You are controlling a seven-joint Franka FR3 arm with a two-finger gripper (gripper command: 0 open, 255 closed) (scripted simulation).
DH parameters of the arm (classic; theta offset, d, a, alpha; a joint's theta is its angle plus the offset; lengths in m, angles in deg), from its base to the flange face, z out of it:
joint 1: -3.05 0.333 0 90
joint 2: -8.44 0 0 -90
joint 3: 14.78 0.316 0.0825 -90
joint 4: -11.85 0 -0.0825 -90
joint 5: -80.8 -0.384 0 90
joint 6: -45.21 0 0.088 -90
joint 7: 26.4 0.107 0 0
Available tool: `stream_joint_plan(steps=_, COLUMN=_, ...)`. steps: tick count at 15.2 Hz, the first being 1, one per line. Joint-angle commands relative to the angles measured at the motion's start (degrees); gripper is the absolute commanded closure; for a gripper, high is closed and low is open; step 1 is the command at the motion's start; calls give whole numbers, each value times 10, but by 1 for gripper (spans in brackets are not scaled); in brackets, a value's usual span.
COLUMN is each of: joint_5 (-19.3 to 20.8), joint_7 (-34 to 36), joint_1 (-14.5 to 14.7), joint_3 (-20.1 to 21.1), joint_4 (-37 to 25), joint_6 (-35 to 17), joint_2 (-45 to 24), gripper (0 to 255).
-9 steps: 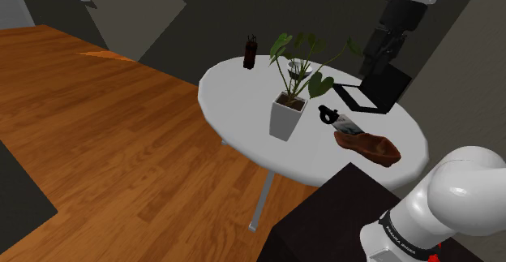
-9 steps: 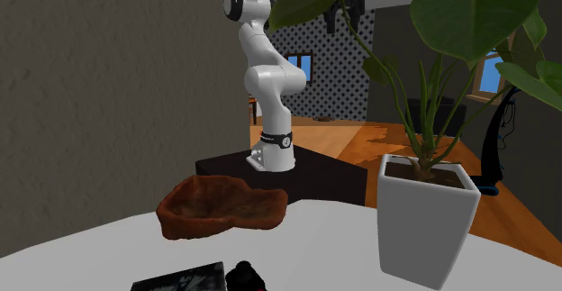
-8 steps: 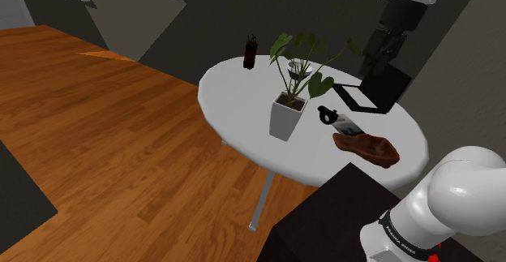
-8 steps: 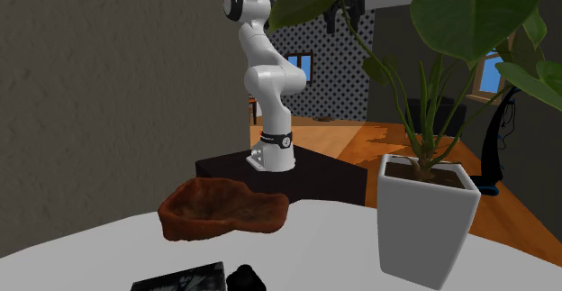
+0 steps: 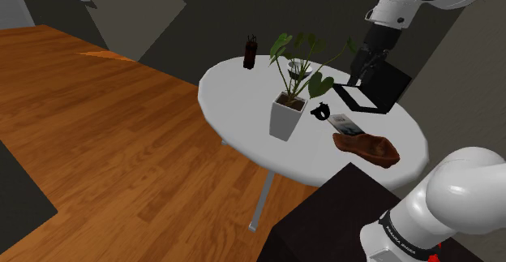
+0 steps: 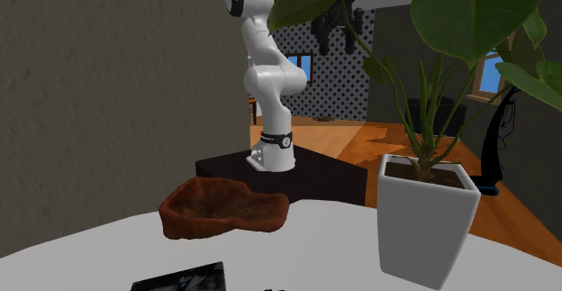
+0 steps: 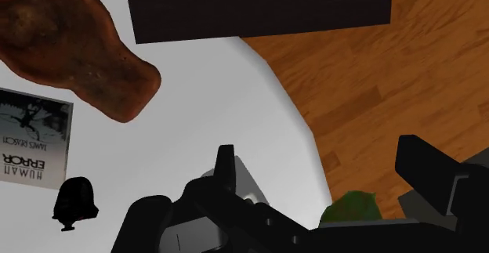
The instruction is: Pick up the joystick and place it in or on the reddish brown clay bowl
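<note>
Gripper (image 5: 362,64) aloft, fingers spread, joystick (image 5: 322,111) well apart below

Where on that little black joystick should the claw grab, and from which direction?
Probably from straight above, the open gripper closing across the stubby body of the joystick. It sits low on the white table with bare surface around it, except the booklet close beside, so side approaches look awkward.

Reddish brown clay bowl (image 7: 55,40) cropped by the wrist view's edge, white printed card (image 7: 31,146) beside it cropped too, small black joystick (image 7: 74,202) nearly all below the second exterior view's bottom edge, green plant leaves (image 6: 468,14) cut at its top
</note>
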Motion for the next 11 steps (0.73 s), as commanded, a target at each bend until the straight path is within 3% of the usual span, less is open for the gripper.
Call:
stream_joint_plan(steps=1, joint_5=11, joint_7=-17, joint_1=-5, joint_3=-15, joint_4=9, joint_6=-31, joint_2=-22, gripper=0)
stream_joint_plan(steps=11, joint_5=41, joint_7=-105, joint_1=-25, joint_3=-95, joint_4=6, joint_6=-180, joint_2=-173, gripper=0)
